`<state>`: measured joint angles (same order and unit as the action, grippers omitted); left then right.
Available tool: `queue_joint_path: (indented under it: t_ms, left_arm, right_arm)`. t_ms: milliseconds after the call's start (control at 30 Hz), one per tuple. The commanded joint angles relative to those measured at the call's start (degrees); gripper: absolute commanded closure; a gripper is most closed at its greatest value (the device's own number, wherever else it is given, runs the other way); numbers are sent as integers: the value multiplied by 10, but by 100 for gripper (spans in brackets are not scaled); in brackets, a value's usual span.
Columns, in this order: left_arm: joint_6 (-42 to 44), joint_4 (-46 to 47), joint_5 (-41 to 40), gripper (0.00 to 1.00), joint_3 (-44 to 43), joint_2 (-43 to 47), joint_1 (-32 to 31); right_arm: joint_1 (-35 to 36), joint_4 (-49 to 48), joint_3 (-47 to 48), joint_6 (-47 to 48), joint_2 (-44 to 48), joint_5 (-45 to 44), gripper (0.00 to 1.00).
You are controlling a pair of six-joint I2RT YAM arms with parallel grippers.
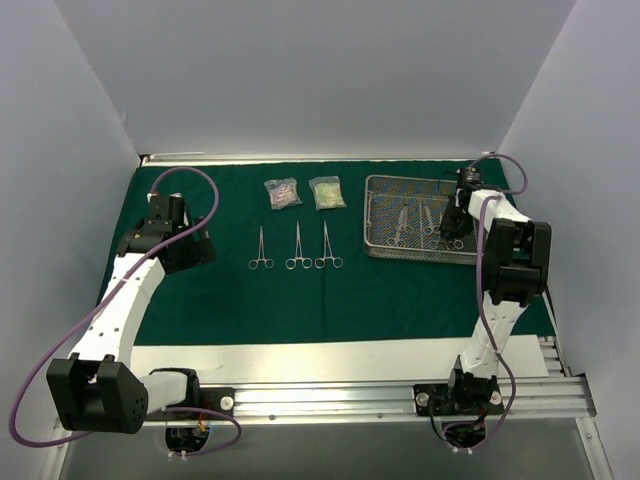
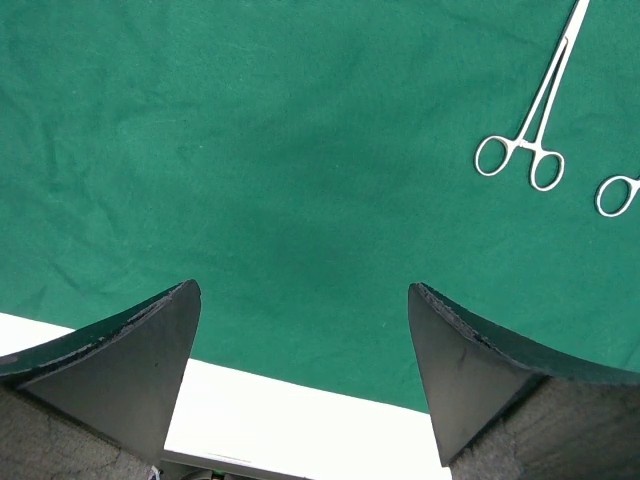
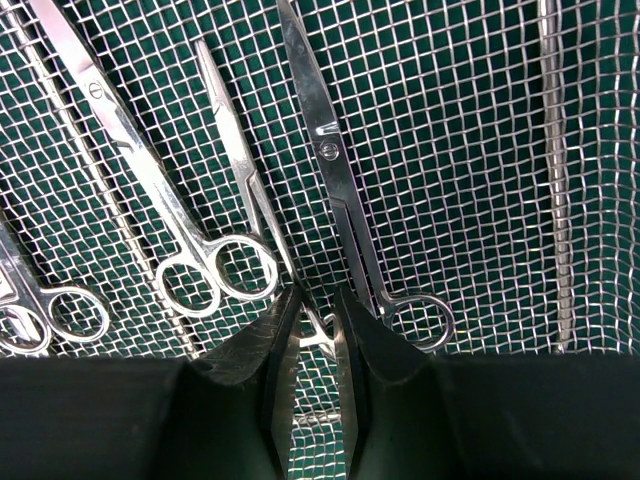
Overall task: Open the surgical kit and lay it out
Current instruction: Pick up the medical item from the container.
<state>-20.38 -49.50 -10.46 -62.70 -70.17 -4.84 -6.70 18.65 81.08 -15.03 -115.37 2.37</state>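
The dark green cloth [image 1: 200, 300] of the surgical kit lies spread flat. On it lie three steel instruments [image 1: 298, 248] in a row, with two clear packets [image 1: 282, 192] behind them. The wire-mesh tray [image 1: 372, 215] stands at the right with more instruments [image 3: 170, 200] inside. My right gripper [image 3: 318, 300] reaches down into the tray, its jaws nearly closed just above the handle of a steel instrument [image 3: 322, 338], holding nothing. My left gripper [image 2: 305, 290] hangs open over bare cloth at the left, holding nothing; an instrument [image 2: 530, 130] lies to its far right.
A white strip of table [image 1: 300, 355] runs along the cloth's near edge, with the aluminium rail [image 1: 400, 400] carrying both arm bases in front. Grey walls close in the left, right and back sides. The tray's raised rim [image 3: 555, 200] stands just right of my right gripper.
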Motion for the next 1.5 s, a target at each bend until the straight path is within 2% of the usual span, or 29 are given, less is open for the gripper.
queue_joint_path:
  t_ms: [0,233,400,500,533,600,833,1200,1467]
  left_arm:
    - [5,24,4,6,-1,6,-3]
    - [4,23,4,6,-4,2,-3]
    - [4,25,5,6,-5,0,-3]
    - [5,23,5,6,-7,0,-3]
    - [4,22,4,6,-7,0,-3]
    - [5,21,3,6,-8,2,-3]
    - [5,19,3,6,-11,5,-3]
    - [3,25,12,6,-32,2,-3]
    - [-4,33,40,6,-45,1,-4]
  right_arm:
    - [4,28,8,11,-17,-10,84]
    - [27,51,19,22,-42,-47,82]
    - [37,71,30,28,-62,-42,82]
    - [35,70,34,30,-69,-44,86]
    - [35,72,36,31,-69,-46,93]
    - [33,75,42,34,-67,-56,98]
    - [33,80,71,50,-9,-77,100]
    - [35,61,77,56,72,-62,100]
    - [72,34,63,41,120,-47,100]
